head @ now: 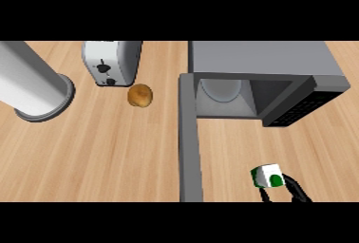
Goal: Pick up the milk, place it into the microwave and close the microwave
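Note:
The milk, a small white and green carton, sits low in the head view at the right, near the bottom edge. My right hand comes up from below it, black fingers curled round the carton's lower side. The grey microwave stands at the top right with its cavity open and a round glass plate inside. Its door is swung fully open and runs down the middle of the counter as a long grey bar. My left hand does not show.
A silver toaster stands at the top, left of the microwave. A brown round potato-like item lies in front of it. A tall white cylinder on a grey base fills the upper left. Bare wooden counter lies between the door and the carton.

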Controlling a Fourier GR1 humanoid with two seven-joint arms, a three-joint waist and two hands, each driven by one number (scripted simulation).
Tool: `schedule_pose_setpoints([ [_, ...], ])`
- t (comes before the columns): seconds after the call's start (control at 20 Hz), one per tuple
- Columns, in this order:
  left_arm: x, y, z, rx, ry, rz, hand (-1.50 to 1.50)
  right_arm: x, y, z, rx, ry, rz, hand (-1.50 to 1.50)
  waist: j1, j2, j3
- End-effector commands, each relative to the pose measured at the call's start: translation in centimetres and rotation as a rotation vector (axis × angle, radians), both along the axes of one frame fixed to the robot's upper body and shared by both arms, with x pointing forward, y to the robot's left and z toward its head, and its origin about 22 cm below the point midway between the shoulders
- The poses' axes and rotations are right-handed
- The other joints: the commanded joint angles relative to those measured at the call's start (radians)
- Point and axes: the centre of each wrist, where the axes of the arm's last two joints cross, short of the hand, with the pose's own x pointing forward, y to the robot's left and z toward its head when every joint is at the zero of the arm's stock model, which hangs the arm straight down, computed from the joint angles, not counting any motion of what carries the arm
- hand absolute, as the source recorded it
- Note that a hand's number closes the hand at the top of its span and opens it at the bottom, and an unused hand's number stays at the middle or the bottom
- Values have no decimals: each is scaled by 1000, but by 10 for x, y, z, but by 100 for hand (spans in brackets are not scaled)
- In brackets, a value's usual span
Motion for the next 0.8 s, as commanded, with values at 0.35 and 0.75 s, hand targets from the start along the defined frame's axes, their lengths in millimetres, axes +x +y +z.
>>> schedule_pose_setpoints([
  [0.35,1,-3,-3,-18,-31,-41,-150,41,10,0,27,-98,84,150,20,11,44],
  [0.75,2,7,1,-6,-34,-50,-150,126,64,28,53,-117,299,150,29,13,43],
])
